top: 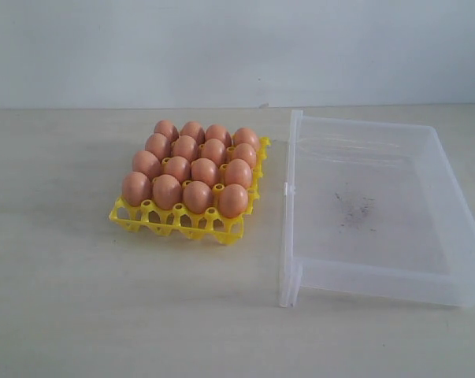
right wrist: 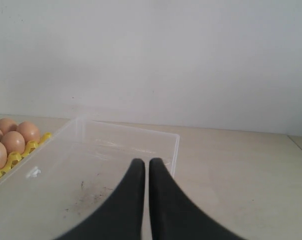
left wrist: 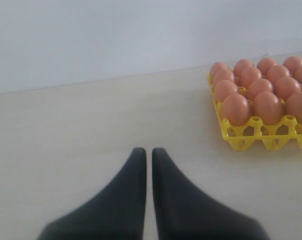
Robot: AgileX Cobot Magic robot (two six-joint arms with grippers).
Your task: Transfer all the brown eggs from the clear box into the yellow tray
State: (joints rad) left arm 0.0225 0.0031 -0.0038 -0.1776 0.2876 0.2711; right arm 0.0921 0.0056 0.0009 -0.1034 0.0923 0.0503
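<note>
The left gripper [left wrist: 146, 150] is clenched. Its two dark fingers [left wrist: 125, 200] meet at the tips with nothing between them, above the pale table [left wrist: 65, 150]. Beyond the tips and off to one side stands the tray [left wrist: 251, 137], well apart from the gripper, its cups filled with eggs [left wrist: 261, 95].

The right gripper [right wrist: 142, 161] is clenched too, tips pressed together and grasping nothing. The box [right wrist: 176, 145] lies beyond its tips, and dark smudges [right wrist: 90, 197] mark the box's floor. A few eggs and a yellow edge of the tray show past the box's side wall.

In the exterior view, the box's near wall comes closest to the camera, at about 4 o'clock from the middle of the view. The box as a whole sits at 3 o'clock, and the smudges are near the middle of its floor. The tray sits at 9 o'clock from the middle, turned a little askew on the table. The box is at the tray's 3 o'clock, just beside it, with a narrow strip of table between them, and the two do not touch.

All sixteen eggs are in the tray, four rows of four, one to a cup, each touching or nearly touching its neighbours. The front row stands above the yellow lattice edge. The back row lies towards 12 o'clock, where the table ends at a plain pale wall [top: 221, 47].
</note>
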